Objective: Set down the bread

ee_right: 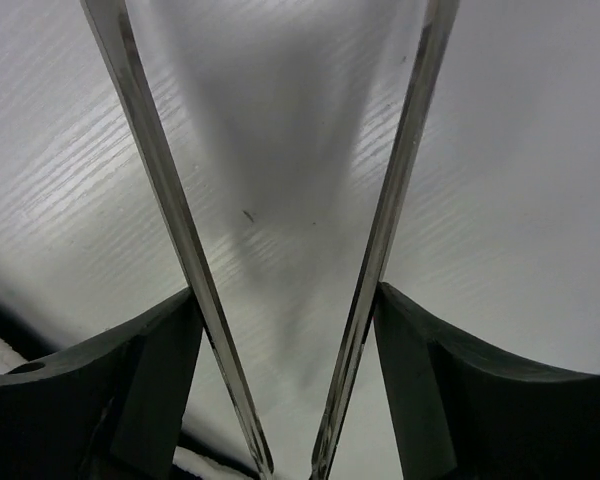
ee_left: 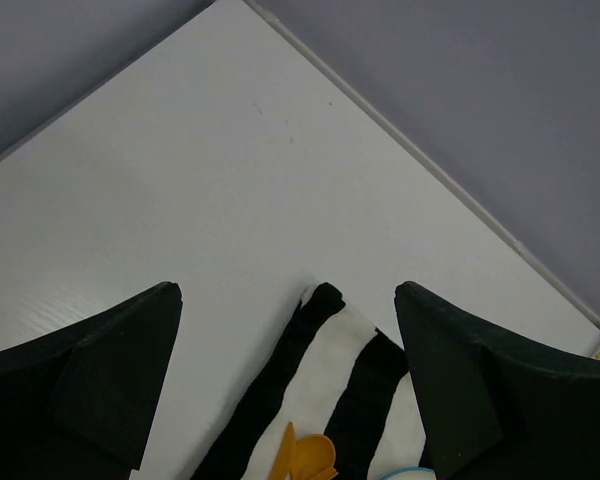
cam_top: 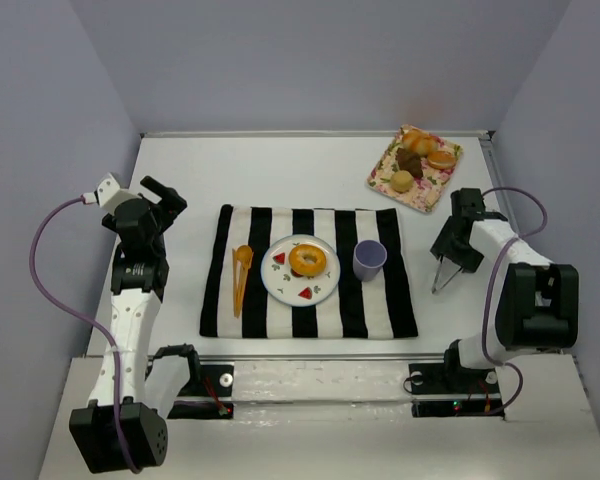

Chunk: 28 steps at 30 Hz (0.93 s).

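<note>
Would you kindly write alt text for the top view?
A ring-shaped bread sits on a plate on a striped cloth, between an orange utensil and a purple cup. The right claw holds metal tongs beside the cloth.

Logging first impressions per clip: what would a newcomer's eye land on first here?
The black-and-white striped cloth in the middle stands out, carrying a white plate with a golden ring-shaped bagel, a purple cup to its right and orange cutlery to its left. At the far right corner sits a patterned tray of pastries, and the right pincer grips metal tongs over the white table.
</note>
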Available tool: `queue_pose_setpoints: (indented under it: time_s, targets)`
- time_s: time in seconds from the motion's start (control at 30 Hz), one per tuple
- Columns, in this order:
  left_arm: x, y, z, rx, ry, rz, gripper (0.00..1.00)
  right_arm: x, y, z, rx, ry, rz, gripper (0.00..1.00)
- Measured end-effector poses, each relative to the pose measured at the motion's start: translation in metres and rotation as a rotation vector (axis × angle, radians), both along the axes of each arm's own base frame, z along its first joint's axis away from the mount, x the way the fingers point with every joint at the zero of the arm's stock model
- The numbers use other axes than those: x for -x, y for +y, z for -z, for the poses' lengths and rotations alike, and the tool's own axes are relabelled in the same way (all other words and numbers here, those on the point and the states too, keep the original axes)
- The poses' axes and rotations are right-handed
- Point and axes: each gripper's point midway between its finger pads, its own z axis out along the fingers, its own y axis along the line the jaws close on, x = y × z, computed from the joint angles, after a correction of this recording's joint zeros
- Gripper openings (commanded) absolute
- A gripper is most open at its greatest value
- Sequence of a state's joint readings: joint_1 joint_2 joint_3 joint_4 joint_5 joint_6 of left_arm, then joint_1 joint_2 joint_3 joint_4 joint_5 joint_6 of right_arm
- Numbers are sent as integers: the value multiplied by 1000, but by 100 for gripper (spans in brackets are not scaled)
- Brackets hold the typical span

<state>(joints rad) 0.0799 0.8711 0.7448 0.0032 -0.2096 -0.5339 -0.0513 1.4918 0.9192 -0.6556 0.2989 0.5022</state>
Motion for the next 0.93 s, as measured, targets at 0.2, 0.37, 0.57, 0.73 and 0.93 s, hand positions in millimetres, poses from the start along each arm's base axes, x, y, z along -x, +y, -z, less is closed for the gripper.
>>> queue_pose_setpoints:
  time_s: [0.2,0.37,0.57,0.73,0.93]
  targets:
    - [1,0,0,-2,-2,1,99,10,-4,-19,24,-27,43,100]
    - [2,0,1,-3,-3,1,99,10,-9,-72,50,-176,57,100]
    - [3,-1,-2,-4,-15,6,99,1,-7,-169,54,-492,33,100]
    - [6,-5,-6,-1,-43,25,99,10,-8,-214,65,-689,45,100]
    - [7,-11,-4,7,-58,61,99,14,-6,-208,54,-752,54,100]
